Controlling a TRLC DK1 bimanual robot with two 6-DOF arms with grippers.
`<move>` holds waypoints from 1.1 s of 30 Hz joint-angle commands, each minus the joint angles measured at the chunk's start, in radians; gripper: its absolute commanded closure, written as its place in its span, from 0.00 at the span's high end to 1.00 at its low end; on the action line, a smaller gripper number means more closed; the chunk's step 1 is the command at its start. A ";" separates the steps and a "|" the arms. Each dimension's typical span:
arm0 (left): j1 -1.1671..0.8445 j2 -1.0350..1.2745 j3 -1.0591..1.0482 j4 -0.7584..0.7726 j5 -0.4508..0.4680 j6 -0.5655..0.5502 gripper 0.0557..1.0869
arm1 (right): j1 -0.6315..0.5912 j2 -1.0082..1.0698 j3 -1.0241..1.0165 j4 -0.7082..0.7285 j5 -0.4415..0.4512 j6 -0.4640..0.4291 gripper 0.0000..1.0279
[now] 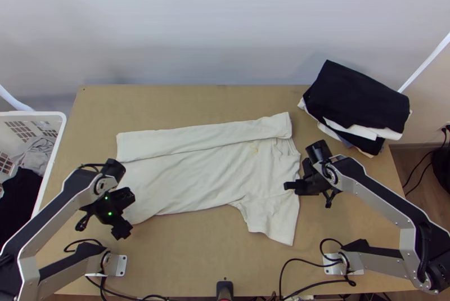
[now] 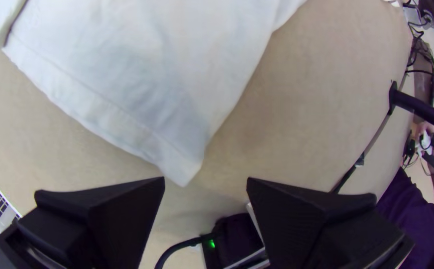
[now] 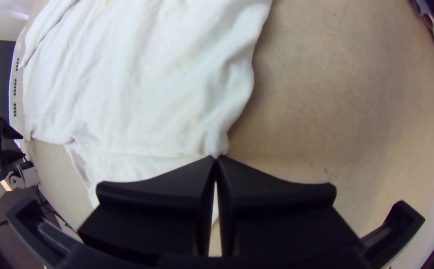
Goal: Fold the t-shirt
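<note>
Silver-grey and black links are observed on the left arm (image 1: 56, 220) and right arm (image 1: 385, 202), connected by rounded black joints (image 1: 115, 170). Black cables (image 1: 332, 239) are fitted. A green light (image 1: 109, 214) is displayed. Wide, flat black jaws are noted.

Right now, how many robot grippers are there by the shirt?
2. The left gripper is open near a bottom corner of the shirt. The right gripper is at the other end, pinching the shirt's edge by the shoulder.
</note>
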 commanded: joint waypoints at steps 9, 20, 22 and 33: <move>0.010 0.057 -0.064 0.070 -0.054 -0.009 0.74 | -0.011 0.003 -0.008 0.015 -0.003 -0.010 0.03; 0.109 0.025 -0.060 0.163 0.004 0.087 0.04 | -0.013 0.000 -0.015 0.015 -0.003 -0.021 0.03; 0.151 0.021 -0.057 0.174 0.007 0.122 0.04 | -0.020 0.000 -0.022 0.015 -0.002 -0.030 0.03; 0.326 -0.011 -0.008 0.185 0.062 0.192 0.04 | -0.023 -0.063 -0.018 0.011 -0.003 -0.045 0.03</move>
